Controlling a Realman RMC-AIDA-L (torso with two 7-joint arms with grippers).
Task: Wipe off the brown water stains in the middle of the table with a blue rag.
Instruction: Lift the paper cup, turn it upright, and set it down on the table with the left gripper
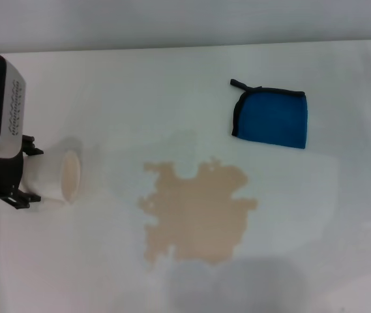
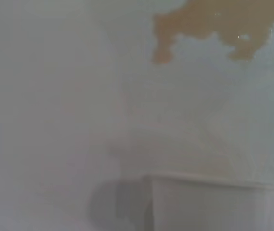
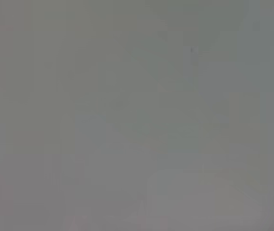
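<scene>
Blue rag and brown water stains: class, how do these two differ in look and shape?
The blue rag is bright blue with neat black-trimmed edges; the brown water stains are pale tan with ragged, lobed edges. The stains spread wider than the rag. Both lie flat on the white table, apart from each other.

small white paper cup [image 1: 60,177] laid on its side, open mouth turned toward table centre, pale tan inner lining seen, rim and wall [image 2: 209,204] seen close in left wrist view
</scene>
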